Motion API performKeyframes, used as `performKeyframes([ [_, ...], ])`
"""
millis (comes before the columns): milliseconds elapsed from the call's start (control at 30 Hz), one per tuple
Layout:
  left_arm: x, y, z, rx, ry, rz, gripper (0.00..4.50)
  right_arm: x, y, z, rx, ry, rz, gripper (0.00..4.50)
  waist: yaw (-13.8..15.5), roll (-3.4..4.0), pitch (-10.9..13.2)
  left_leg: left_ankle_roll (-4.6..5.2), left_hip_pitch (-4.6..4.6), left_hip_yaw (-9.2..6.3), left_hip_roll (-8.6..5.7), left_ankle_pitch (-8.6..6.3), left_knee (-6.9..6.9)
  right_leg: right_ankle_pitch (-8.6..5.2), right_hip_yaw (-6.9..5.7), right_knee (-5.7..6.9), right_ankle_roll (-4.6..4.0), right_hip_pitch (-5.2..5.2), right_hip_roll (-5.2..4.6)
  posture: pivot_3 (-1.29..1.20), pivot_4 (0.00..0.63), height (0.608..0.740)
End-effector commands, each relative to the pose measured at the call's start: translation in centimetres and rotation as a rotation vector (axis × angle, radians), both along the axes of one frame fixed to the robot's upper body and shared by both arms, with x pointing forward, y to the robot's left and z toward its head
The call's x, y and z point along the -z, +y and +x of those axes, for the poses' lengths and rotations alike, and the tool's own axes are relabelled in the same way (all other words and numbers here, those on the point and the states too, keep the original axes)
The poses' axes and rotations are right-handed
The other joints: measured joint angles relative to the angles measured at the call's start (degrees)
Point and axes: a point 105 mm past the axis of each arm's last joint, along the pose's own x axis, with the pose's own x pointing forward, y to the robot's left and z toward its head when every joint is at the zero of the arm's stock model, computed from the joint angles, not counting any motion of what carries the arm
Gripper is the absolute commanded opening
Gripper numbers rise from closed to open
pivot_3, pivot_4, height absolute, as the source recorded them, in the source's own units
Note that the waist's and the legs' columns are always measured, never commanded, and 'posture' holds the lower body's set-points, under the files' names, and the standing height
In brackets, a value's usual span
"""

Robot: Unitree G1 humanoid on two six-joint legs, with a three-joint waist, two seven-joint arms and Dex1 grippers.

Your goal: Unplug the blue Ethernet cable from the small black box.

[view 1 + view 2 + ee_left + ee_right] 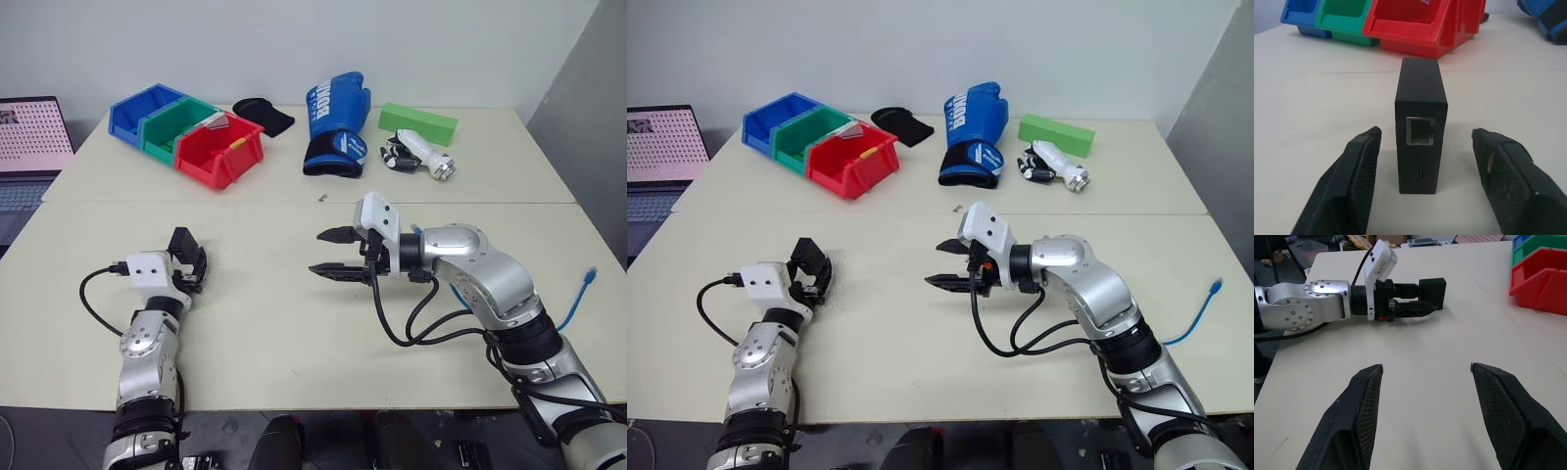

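Already the box [1421, 125] is seen standing on edge on the table [294, 333], its port empty, between the spread fingers of the left gripper [1425, 171], which touch nothing; the cable [578, 294] lies well apart at the table's right edge; the right gripper [1425, 396] is held wide and empty. The upright box could be toppled if 1 finger brushes it.

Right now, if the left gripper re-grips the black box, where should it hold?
Grip the small black box by its two broad flat sides, approaching from the port end. It stands on edge between the open left gripper, port facing it.
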Motion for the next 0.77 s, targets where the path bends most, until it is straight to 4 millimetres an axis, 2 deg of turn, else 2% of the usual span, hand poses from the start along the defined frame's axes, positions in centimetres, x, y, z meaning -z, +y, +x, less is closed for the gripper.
performKeyframes([
  [33, -0.7, -0.3, -1.6, 0.028, 0.068, 0.083, 3.52, -0.3, -0.6, 0.0, 0.025, -0.034, -0.001, 3.04, -0.1, 0.00, 0.0, 0.00, 0.00, 0.00, 0.02, 0.00, -0.01, 0.00, 0.01, 0.00, 0.00, -0.01, 0.00, 0.00, 0.150, 0.740],
  [100, -0.9, -0.6, -2.6, 0.046, 0.105, 0.125, 3.52, 0.2, -1.2, 0.4, 0.059, -0.021, -0.004, 3.04, -0.2, 0.00, 0.0, 0.00, 0.00, 0.00, 0.04, 0.00, -0.03, 0.00, 0.01, 0.00, 0.00, -0.01, 0.00, 0.00, 0.150, 0.740],
  [233, -3.2, -1.0, -4.8, 0.125, 0.101, 0.159, 3.52, 0.9, -3.3, 1.1, 0.153, -0.009, 0.016, 3.04, -0.1, 0.00, 0.0, 0.00, 0.01, -0.01, 0.08, 0.00, -0.05, -0.01, 0.02, 0.00, -0.01, 0.00, 0.00, 0.00, 0.150, 0.740],
  [367, -5.9, -1.0, -7.4, 0.282, 0.153, 0.235, 3.52, 0.6, -7.4, 1.0, 0.227, 0.016, 0.026, 3.04, 0.2, 0.02, 0.0, 0.00, 0.00, -0.05, 0.05, 0.00, -0.06, -0.01, 0.01, -0.04, -0.01, 0.03, 0.00, 0.00, 0.150, 0.740],
  [567, -9.2, 0.2, -7.5, 0.351, 0.181, 0.287, 3.52, -0.3, -12.6, 2.1, 0.326, 0.011, -0.074, 3.04, 0.1, 0.05, 0.1, 0.01, 0.11, 0.06, 0.02, 0.00, -0.06, -0.01, 0.02, -0.02, -0.01, 0.10, 0.13, 0.00, 0.150, 0.740],
  [667, -10.2, 0.7, -7.3, 0.378, 0.190, 0.267, 3.52, -0.3, -13.9, 1.6, 0.305, 0.022, -0.128, 3.04, 0.0, 0.05, 0.1, 0.01, 0.10, 0.12, 0.02, -0.01, -0.09, -0.01, 0.03, -0.03, -0.01, 0.09, 0.16, 0.00, 0.150, 0.740],
  [767, -11.0, 0.6, -7.4, 0.424, 0.177, 0.238, 3.52, -0.3, -14.3, 1.4, 0.290, 0.023, -0.151, 3.04, 0.0, 0.05, 0.1, 0.01, 0.08, 0.12, 0.07, -0.01, -0.10, -0.02, 0.05, -0.08, -0.02, 0.08, 0.15, 0.00, 0.150, 0.740],
])
